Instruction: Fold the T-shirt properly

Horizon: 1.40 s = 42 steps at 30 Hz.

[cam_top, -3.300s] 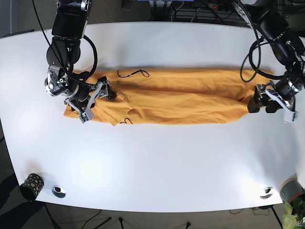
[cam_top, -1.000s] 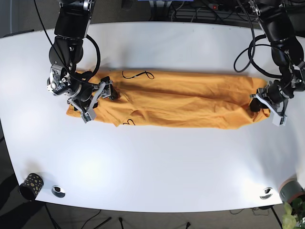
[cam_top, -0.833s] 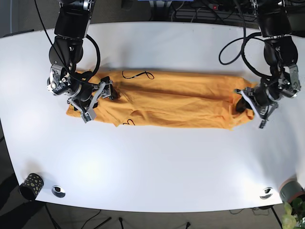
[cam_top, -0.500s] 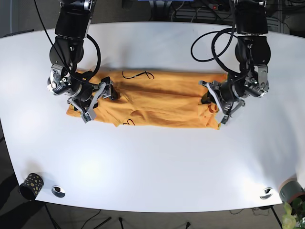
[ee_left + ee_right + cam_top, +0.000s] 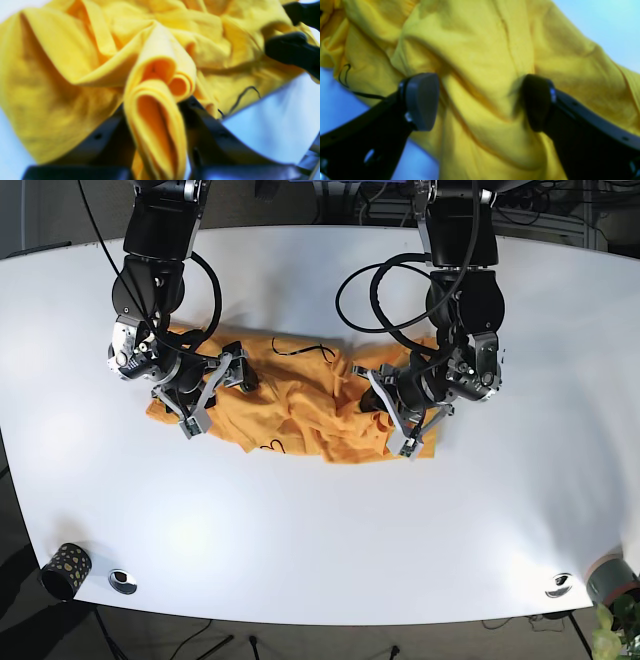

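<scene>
The orange-yellow T-shirt (image 5: 290, 395) lies bunched in the table's middle, its right end heaped in folds. My left gripper (image 5: 387, 422), on the right in the base view, is shut on that end. In its wrist view a thick roll of T-shirt (image 5: 160, 100) fabric is pinched in the left gripper (image 5: 155, 125). My right gripper (image 5: 215, 400) rests on the shirt's left end. Up close the right gripper (image 5: 480, 102) is open, its pads (image 5: 420, 100) spread wide and pressed onto the T-shirt (image 5: 480, 50) cloth.
The white table (image 5: 320, 520) runs past the shirt on every side. A patterned cup (image 5: 66, 570) and a metal disc (image 5: 123, 581) sit at the front left corner. A second disc (image 5: 559, 584) and a plant pot (image 5: 612, 582) are at the front right.
My left gripper has dragged the shirt's right end leftward to the middle, so the long strip is now bunched to about two-thirds of its length. The right arm has barely moved.
</scene>
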Tool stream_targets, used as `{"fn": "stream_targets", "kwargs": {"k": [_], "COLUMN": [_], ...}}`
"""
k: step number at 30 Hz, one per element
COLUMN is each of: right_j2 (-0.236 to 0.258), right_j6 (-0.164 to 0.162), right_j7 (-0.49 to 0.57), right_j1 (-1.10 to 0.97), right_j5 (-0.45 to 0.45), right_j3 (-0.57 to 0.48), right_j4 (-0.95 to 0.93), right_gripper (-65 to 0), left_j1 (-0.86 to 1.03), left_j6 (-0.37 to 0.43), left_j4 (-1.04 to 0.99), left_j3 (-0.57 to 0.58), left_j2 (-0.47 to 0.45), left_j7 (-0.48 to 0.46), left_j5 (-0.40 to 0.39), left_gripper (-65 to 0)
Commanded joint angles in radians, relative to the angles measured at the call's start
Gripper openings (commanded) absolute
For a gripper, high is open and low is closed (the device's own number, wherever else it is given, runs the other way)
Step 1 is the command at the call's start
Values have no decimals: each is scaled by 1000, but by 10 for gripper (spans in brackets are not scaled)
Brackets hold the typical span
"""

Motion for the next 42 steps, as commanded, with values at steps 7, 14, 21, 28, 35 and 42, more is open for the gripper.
{"fn": "stream_targets", "kwargs": {"k": [7,14,21,28,35,42], "right_j2": [7,7,7,7,13,7], "right_j6": [3,3,3,3,3,18], "right_j7": [2,2,2,-8,-139,-236], "right_j1": [15,13,6,3,9,4], "right_j5": [8,8,8,8,159,407], "right_j3": [3,3,3,3,3,-3], "right_j4": [10,8,13,94,257,274], "right_gripper": [-154,-154,-154,-154,-152,-151], "left_j1": [-32,-86,-103,-108,-89,-29], "left_j6": [-3,-3,-8,-8,-12,-127], "left_j4": [21,133,271,373,377,385], "left_j3": [49,193,304,242,111,-74], "left_j2": [-35,-87,-73,-49,-136,-223], "left_j7": [-12,134,136,90,82,84], "left_j5": [53,60,60,60,59,59], "left_gripper": [-414,-287,-182,-176,-178,-179]}}
